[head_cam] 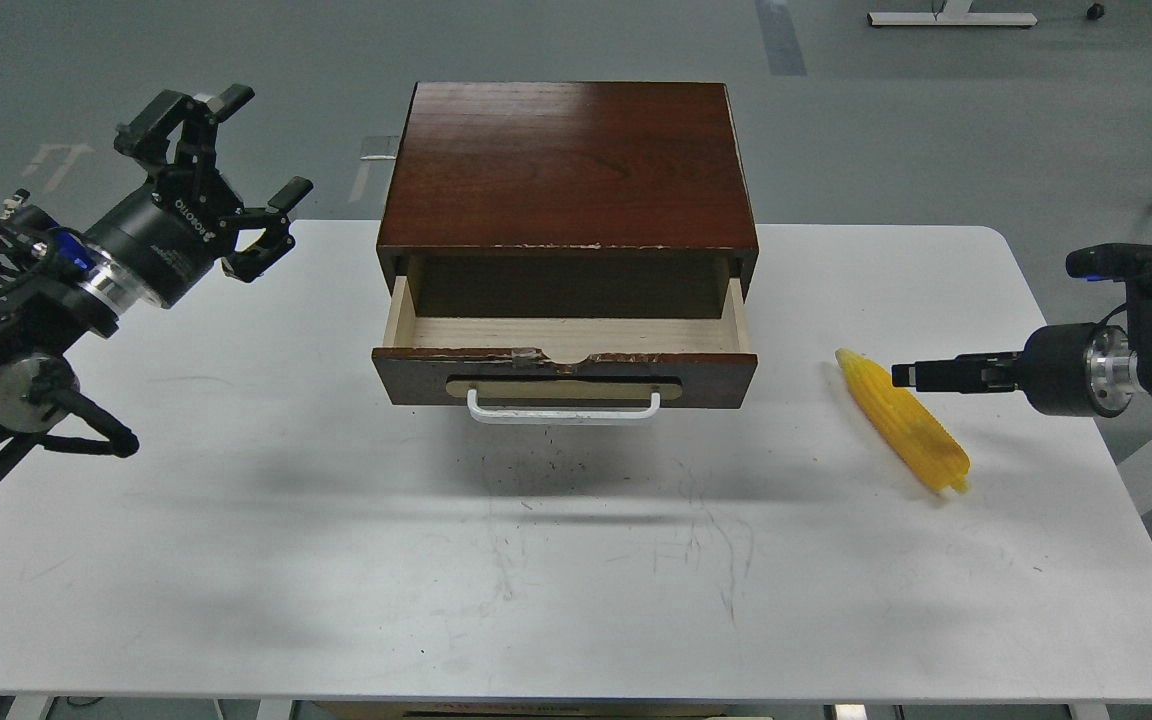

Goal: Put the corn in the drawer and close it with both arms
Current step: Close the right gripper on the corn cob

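The yellow corn [904, 424] lies on the white table [556, 560], right of the drawer, thin end toward the back. The drawer [566, 372] is pulled out of the dark brown cabinet [568, 165]; its pale wood inside [566, 334] is empty, and the white handle [564, 409] faces me. My right gripper [904, 376] comes in level from the right, seen edge-on as a thin black bar, its tip over the corn's back half; I cannot tell its fingers apart or whether it touches the corn. My left gripper [261, 145] is open and empty, raised left of the cabinet.
The cabinet stands at the back middle of the table. The table's right edge [1116, 470] is off to the right of the corn. Grey floor lies beyond the table, with a white stand base [951, 17] at the far back right.
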You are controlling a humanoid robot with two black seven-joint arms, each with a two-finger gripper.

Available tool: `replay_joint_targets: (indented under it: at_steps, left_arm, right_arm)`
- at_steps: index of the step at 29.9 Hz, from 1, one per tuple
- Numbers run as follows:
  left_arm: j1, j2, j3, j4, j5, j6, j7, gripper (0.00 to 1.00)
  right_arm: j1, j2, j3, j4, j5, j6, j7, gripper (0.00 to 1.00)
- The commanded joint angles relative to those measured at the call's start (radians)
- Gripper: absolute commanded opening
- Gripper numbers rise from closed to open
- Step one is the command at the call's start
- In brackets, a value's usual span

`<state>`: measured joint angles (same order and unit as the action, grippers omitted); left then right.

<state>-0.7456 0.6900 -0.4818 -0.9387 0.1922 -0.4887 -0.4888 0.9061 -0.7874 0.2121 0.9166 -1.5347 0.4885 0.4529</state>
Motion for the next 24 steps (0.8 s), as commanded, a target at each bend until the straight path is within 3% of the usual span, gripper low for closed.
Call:
replay_joint_targets:
  at_steps: [1, 24]
  left_arm:
    - [0.002, -0.004, 0.0, 0.0, 0.001, 0.0, 0.001, 0.98]
    - [0.003, -0.007, 0.0, 0.001, 0.001, 0.0, 0.001, 0.98]
  right_arm:
    - [0.001, 0.03, -0.028, -0.038, -0.001, 0.0, 0.0, 1.0]
    - [0.016, 0.148, -0.16, -0.176, -0.002, -0.013, 0.0, 1.0]
